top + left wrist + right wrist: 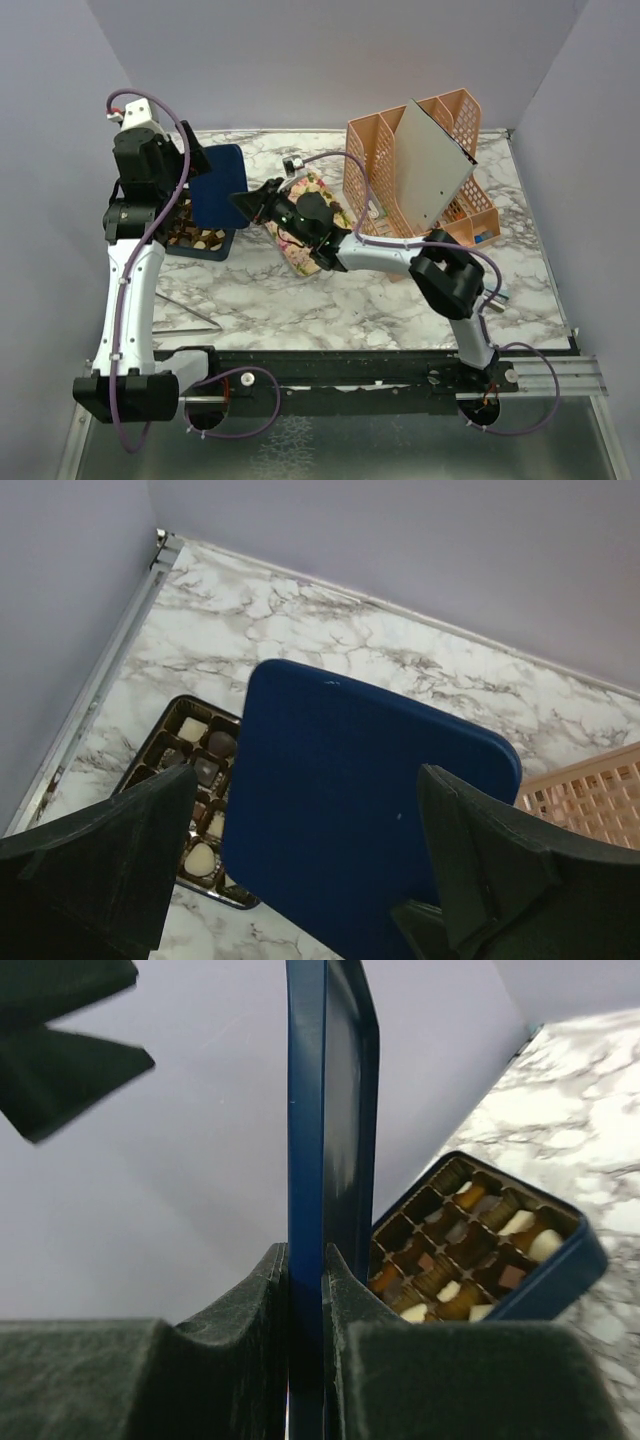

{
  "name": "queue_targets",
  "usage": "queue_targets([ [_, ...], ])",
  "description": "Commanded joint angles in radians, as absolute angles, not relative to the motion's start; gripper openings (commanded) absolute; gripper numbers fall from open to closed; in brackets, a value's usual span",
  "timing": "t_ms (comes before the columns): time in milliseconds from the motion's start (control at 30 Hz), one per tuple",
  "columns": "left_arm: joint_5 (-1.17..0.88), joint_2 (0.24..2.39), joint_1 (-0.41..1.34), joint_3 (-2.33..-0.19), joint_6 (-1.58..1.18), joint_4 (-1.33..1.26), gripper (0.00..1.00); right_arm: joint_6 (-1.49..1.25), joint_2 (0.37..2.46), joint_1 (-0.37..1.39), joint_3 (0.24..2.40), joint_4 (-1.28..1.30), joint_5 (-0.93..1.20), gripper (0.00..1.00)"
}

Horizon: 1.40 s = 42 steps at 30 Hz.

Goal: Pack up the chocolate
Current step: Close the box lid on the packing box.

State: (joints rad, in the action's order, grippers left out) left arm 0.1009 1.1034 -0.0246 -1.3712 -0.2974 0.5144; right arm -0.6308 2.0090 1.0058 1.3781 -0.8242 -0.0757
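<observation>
Top view: chocolate (200, 240) in the open box (212, 252) at the left of the marble surface (400, 300); blue lid (220, 185) held above it.
Left wrist view: left pincer (307, 771) spread wide, lid showing between its fingers.
Right wrist view: right pincer (305, 1255) pinching the upright lid's edge; chocolate beyond, in tray compartments.

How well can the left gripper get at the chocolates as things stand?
Probably not directly. The lid, gripped by the right gripper, lies between the open left gripper and most chocolates; only a few pieces show past its edge.
</observation>
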Motion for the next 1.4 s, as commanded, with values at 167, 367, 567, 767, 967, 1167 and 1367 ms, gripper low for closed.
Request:
queue_targets([
  [167,0.183,1.298,-0.037,-1.426,-0.292,0.601,0.99,-1.116,2.261,1.002,1.637,-0.802,-0.076,0.07],
  [367,0.225,1.393,-0.038,-1.496,-0.322,0.638,0.99,-1.353,2.405,1.002,1.744,-0.761,-0.130,0.07],
  [567,0.398,1.409,-0.038,-1.508,-0.318,0.653,0.99,-1.457,2.527,0.999,1.876,-0.737,-0.117,0.08],
  [767,0.510,1.374,-0.038,-1.506,-0.241,0.621,0.99,-1.539,2.603,1.000,1.958,-0.740,-0.188,0.08],
  [967,0.566,1.341,-0.032,-1.480,-0.207,0.615,0.99,-1.574,2.681,1.000,2.094,-0.662,-0.184,0.08],
  [1167,0.586,1.287,-0.031,-1.468,-0.192,0.616,0.99,-1.559,2.702,1.004,2.110,-0.584,-0.180,0.08],
  [1367,0.575,1.286,-0.032,-1.463,-0.178,0.615,0.99,-1.591,2.733,1.008,2.111,-0.583,-0.179,0.08],
])
